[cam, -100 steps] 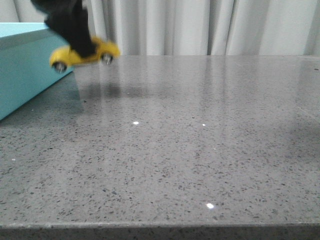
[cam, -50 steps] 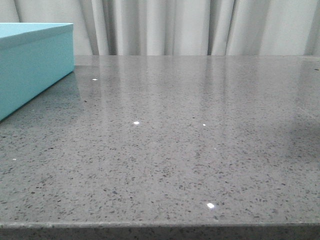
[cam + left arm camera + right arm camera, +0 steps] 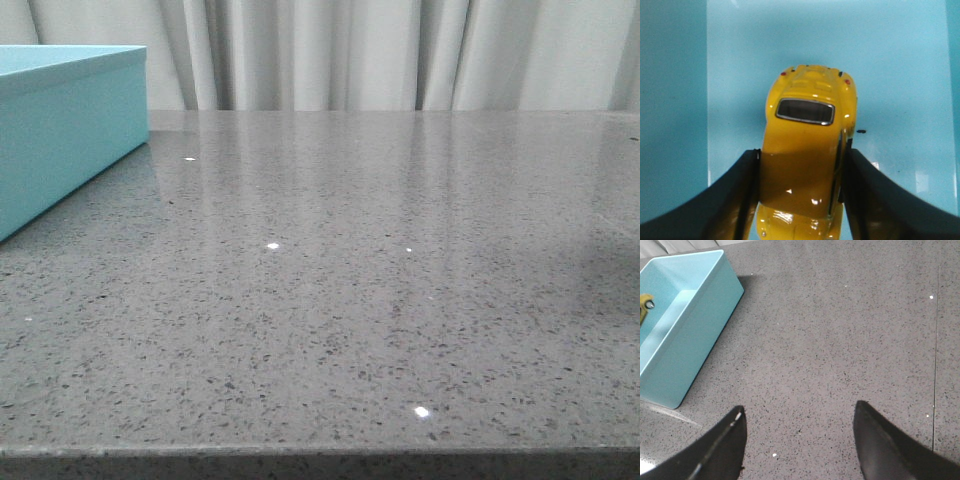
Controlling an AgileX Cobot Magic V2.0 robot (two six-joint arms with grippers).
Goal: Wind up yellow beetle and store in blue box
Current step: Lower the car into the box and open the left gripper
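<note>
My left gripper [image 3: 801, 152] is shut on the yellow beetle [image 3: 807, 145], one finger on each side of its body, and holds it over the light-blue floor of the blue box [image 3: 900, 70]. The box stands open at the table's far left in the front view [image 3: 60, 130], where neither the gripper nor the car shows. In the right wrist view the box [image 3: 685, 330] is open-topped, and a bit of the yellow beetle [image 3: 645, 305] shows inside it at the picture's edge. My right gripper [image 3: 799, 412] is open and empty above bare table.
The grey speckled table [image 3: 380, 280] stretches from the box to the right. White curtains [image 3: 400, 50] hang behind it. The table's front edge [image 3: 320, 452] runs along the bottom of the front view.
Earlier my left gripper held the beetle in the air beside the box in the front view. It has since left that view, and the car is now over the box's inside.
</note>
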